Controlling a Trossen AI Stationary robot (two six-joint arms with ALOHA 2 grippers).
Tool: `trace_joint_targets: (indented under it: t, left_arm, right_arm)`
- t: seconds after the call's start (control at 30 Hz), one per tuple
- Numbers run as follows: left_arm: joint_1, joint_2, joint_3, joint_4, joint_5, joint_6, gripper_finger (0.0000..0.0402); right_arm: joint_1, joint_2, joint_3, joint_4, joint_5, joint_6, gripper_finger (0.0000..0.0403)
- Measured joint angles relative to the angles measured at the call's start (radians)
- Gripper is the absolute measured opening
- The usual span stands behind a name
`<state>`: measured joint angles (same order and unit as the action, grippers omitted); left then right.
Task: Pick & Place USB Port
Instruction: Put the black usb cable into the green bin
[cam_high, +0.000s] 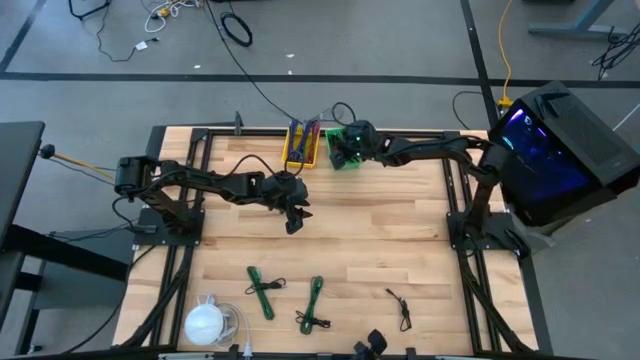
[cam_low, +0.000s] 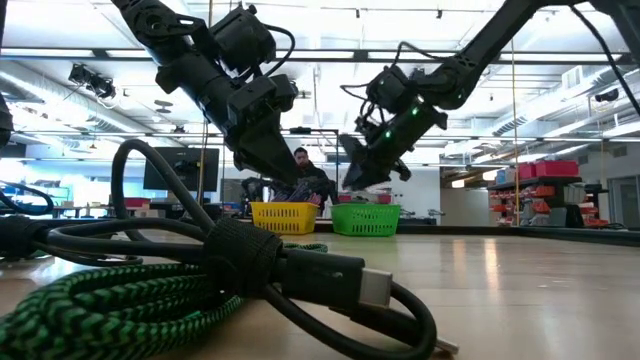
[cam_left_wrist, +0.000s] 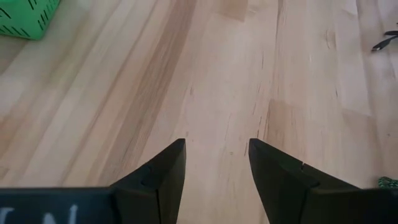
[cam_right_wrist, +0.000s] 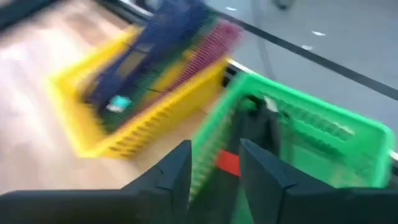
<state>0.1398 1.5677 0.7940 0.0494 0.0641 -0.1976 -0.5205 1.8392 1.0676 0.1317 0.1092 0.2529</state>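
baskets 2: yellow basket (cam_high: 301, 146), green basket (cam_high: 346, 160) | table cables 3 | left hand (cam_high: 294, 222) apart | right hand (cam_high: 343, 146) apart

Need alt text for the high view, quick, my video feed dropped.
The right hand hangs over the green basket at the table's far edge, beside a yellow basket. The left hand hovers open mid-table; three cables lie along the near edge.

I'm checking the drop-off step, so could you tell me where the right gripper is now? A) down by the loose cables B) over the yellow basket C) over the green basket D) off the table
C: in the high view the right gripper is over the green basket, and its wrist view looks down into that basket beside the yellow basket.
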Motion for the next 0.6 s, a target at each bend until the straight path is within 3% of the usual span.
trace_joint_targets:
  t: [0.3,0.43,0.6]
  left_arm:
    - [0.0,0.0,0.0,-0.011,0.0,0.011,0.0181]
    - [0.0,0.0,0.0,-0.011,0.0,0.011,0.0181]
    - [0.0,0.0,0.0,-0.011,0.0,0.011,0.0181]
  right_arm:
    - [0.128,-0.163,0.0,-0.278,-0.309,-0.081,0.0139]
    - [0.248,-0.219,0.0,-0.484,-0.328,-0.086,0.0135]
    - [0.418,-0.248,0.0,-0.676,-0.329,0.034,0.0134]
